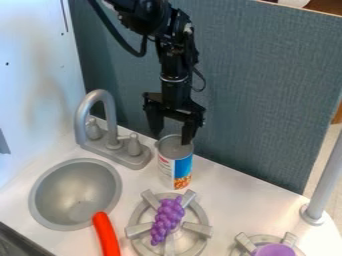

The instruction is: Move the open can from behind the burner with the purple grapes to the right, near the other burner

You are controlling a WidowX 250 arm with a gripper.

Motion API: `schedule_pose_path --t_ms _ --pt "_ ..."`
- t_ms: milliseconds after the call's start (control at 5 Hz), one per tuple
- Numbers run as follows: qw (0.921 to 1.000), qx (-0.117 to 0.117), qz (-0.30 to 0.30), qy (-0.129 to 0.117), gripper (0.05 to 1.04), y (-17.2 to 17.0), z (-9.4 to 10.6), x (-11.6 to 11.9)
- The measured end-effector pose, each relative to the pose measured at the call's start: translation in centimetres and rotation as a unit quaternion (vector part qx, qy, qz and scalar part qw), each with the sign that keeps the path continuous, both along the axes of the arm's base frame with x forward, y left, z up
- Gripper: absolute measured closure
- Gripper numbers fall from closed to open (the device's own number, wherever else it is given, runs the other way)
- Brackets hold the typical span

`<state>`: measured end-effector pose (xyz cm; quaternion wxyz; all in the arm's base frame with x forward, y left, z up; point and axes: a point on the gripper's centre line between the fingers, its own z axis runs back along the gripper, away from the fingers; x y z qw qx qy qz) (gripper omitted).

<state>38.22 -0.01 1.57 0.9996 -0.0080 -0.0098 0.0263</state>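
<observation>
The black gripper (172, 138) hangs pointing down in the upper middle, its two fingers spread apart. Right below it a can (175, 165) with a white, blue and orange label stands upright behind the stove burner. One fingertip is by the can's left rim and the other overlaps the right part of its grey top; whether they touch it I cannot tell. Purple toy grapes (167, 220) lie across the grey burner (197, 228) in front of the can.
To the left are a grey faucet (100, 117) and a round sink (50, 192). A red-orange object (105, 235) lies at the sink's edge. A purple item (274, 250) is on a second burner at lower right, near a grey post (324, 182). A blue-grey panel (267, 95) stands behind.
</observation>
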Motion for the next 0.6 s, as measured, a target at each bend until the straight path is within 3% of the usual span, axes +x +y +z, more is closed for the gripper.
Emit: schedule_pose_path --t_ms 200,600 --pt "0.9997 0.000 -0.001 0.023 0.081 -0.1 -1.6 -0.7" --pt "0.9998 0.020 -0.007 0.002 0.081 1.2 -1.7 0.0"
